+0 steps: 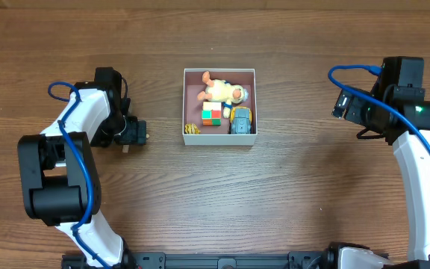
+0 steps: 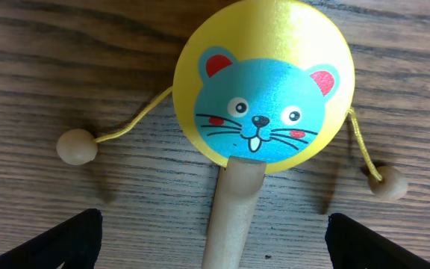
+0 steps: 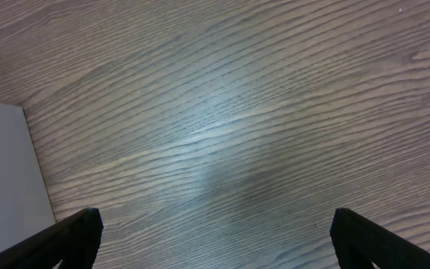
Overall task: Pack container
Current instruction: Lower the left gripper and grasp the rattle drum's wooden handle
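Observation:
The container (image 1: 219,140), a square white-walled box with a pink inside, stands at the table's middle. In it lie a pale plush toy (image 1: 221,91), a red, green and white cube (image 1: 212,113), a yellow and blue toy car (image 1: 240,119) and a small yellow striped piece (image 1: 192,129). My left gripper (image 1: 134,134) is left of the container, low over the table. Beneath it lies a yellow drum rattle (image 2: 263,82) with a blue cat face. Its wooden handle (image 2: 234,209) runs between the open fingers of the left gripper (image 2: 211,220) without touching them. My right gripper (image 1: 342,104) (image 3: 215,217) hangs open over bare wood.
The rattle's two wooden beads (image 2: 76,146) (image 2: 392,183) lie on strings to either side of the drum. A pale flat wall, apparently the container (image 3: 6,172), shows at the left edge of the right wrist view. Both arm bases stand along the table's front edge.

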Tool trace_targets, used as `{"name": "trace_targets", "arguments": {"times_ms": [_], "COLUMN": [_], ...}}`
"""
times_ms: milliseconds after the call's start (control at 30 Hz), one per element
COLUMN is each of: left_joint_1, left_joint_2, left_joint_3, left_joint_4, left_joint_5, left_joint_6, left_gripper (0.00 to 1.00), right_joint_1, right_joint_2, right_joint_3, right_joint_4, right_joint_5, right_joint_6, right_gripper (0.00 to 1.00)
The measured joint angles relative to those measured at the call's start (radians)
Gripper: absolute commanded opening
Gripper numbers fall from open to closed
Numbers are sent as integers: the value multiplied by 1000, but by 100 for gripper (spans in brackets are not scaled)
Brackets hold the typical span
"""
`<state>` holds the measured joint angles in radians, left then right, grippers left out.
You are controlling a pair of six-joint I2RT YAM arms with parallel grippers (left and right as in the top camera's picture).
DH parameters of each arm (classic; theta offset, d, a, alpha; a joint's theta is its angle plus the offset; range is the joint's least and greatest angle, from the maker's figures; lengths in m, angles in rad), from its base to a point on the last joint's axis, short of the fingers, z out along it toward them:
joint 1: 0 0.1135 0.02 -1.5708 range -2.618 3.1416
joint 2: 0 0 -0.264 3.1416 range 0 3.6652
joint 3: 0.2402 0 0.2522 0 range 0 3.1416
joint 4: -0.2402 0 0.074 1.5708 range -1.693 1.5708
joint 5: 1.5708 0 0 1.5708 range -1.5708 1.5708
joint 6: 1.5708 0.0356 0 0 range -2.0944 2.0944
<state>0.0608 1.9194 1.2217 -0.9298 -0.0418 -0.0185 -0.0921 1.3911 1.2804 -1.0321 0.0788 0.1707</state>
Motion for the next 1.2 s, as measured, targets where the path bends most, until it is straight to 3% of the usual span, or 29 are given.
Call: {"name": "trace_targets", "arguments": {"times_ms": [267,733,1200], "left_joint_1": [0,0,0], "left_joint_2": [0,0,0], "left_joint_3": [0,0,-27], "left_joint_4": [3,2,30], "left_joint_5": [0,0,0], "left_joint_6": [-1,0,0], "left_gripper": [79,74,80], "right_joint_1": [0,0,0], "right_joint_2": [0,0,0], "right_joint_3": [0,0,0], "right_joint_4": [0,0,0], "right_joint_5": [0,0,0], "right_joint_6": [0,0,0], "right_gripper": [100,100,100]}}
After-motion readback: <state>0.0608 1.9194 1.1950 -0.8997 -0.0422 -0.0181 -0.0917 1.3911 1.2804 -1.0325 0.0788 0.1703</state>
